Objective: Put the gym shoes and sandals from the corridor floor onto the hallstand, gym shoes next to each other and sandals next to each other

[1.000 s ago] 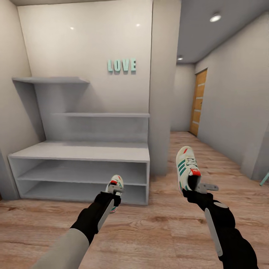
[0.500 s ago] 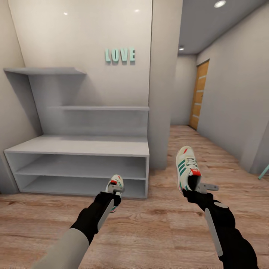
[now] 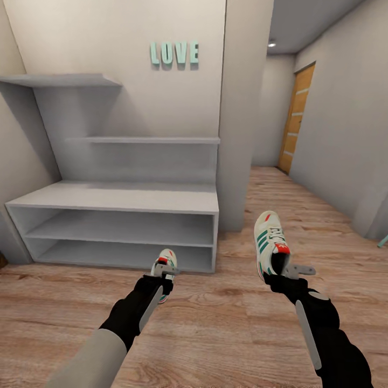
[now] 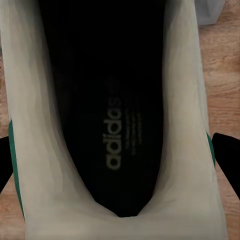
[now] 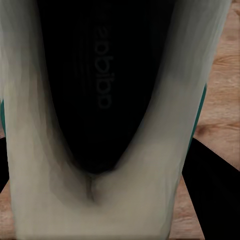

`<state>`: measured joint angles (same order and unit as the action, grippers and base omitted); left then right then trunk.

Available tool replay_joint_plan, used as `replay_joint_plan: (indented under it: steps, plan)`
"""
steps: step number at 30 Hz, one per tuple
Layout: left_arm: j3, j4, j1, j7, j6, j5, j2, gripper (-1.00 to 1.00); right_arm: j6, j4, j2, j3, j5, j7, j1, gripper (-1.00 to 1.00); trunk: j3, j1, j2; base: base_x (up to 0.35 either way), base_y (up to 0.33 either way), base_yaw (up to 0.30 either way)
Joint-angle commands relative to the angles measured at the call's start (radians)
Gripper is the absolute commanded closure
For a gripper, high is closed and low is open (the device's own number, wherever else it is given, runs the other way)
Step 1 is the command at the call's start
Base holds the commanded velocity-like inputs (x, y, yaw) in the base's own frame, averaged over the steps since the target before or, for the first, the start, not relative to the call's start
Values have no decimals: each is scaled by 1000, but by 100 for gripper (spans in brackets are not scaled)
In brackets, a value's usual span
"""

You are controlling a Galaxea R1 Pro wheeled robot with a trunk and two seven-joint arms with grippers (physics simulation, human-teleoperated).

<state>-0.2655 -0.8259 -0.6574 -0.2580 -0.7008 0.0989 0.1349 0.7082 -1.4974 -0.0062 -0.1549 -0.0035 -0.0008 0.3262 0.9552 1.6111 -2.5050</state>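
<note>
Each of my hands carries one off-white gym shoe with green stripes. My left gripper (image 3: 164, 272) is shut on the heel of the smaller-looking gym shoe (image 3: 166, 262), held low in front of the hallstand (image 3: 118, 198). My right gripper (image 3: 276, 274) is shut on the heel of the other gym shoe (image 3: 268, 240), toe pointing up and away. The left wrist view looks into a dark shoe opening (image 4: 112, 100), with black fingers (image 4: 227, 150) at its sides. The right wrist view looks into the other shoe's opening (image 5: 100, 85). The sandals are out of view.
The hallstand has two open shelf rows (image 3: 121, 229), stepped upper shelves (image 3: 143, 140) and mint LOVE letters (image 3: 174, 53). A wall pillar (image 3: 241, 118) stands right of it. The corridor floor (image 3: 215, 323) runs past to an orange door (image 3: 295, 121).
The whole view has shifted: the hallstand looks closer and sits higher in the picture, so the camera has advanced. Both grippers keep their shoes in the same pose.
</note>
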Motion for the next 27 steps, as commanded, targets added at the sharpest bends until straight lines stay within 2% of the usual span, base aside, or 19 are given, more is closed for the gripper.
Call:
replay_joint_plan:
  steps: [1,23,27]
  plan:
    - [-3,-8,-1,-9,-3,12,-1,100,5,-1,0,0,-1,-1,1,100,7,0,-1,0,0,65]
    - [-1,-88,-1,-9,-2,11,-5,100,5,-3,-3,-3,0,-1,1,100,128,10,-6,0,0,70]
    - [-1,-90,-1,-9,-2,11,-5,100,5,-5,-3,-58,0,-1,1,100,148,12,-7,0,0,11]
